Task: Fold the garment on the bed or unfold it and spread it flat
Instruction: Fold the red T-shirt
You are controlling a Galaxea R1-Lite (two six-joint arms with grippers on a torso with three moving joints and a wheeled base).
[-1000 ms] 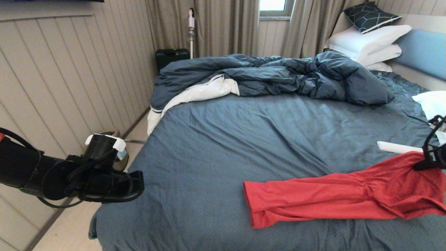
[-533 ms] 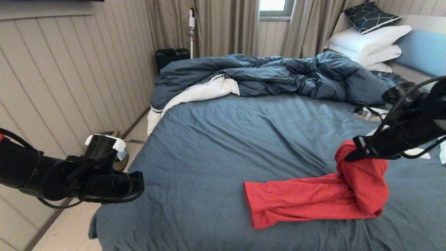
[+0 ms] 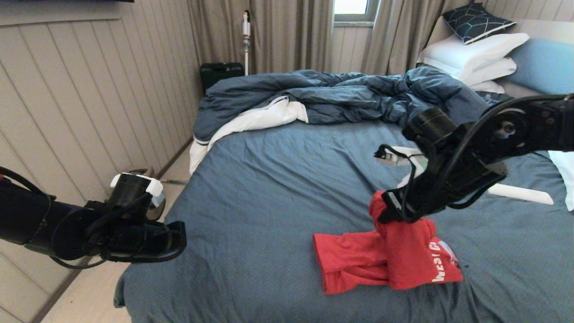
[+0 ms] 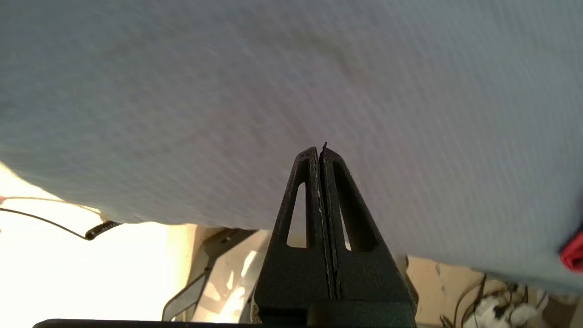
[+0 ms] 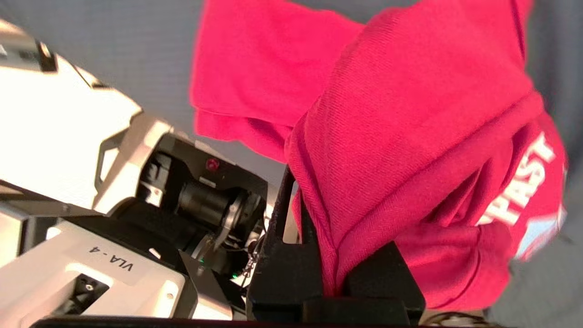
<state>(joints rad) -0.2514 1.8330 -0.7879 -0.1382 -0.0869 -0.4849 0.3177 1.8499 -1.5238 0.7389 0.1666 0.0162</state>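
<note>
The red garment [image 3: 385,258] lies near the front of the bed [image 3: 287,179], doubled over itself, with white lettering showing on the upper layer [image 5: 524,182]. My right gripper [image 3: 381,211] hangs over its middle, shut on a bunched edge of the garment [image 5: 387,114] and holding that part lifted above the lower layer. Red cloth fills the jaws in the right wrist view. My left gripper [image 3: 179,237] is parked off the bed's front left corner, shut and empty [image 4: 320,152], pointing at the sheet.
A rumpled dark blue duvet [image 3: 341,96] with white lining lies across the far half of the bed. White pillows [image 3: 471,56] are stacked at the far right by the blue headboard [image 3: 545,67]. A white flat object [image 3: 520,194] lies to the right of my right gripper. The wall runs along the left.
My right gripper carried the held end of the garment from the far right edge leftward over the rest, folding it; the lettering now faces up. The left arm stayed put.
</note>
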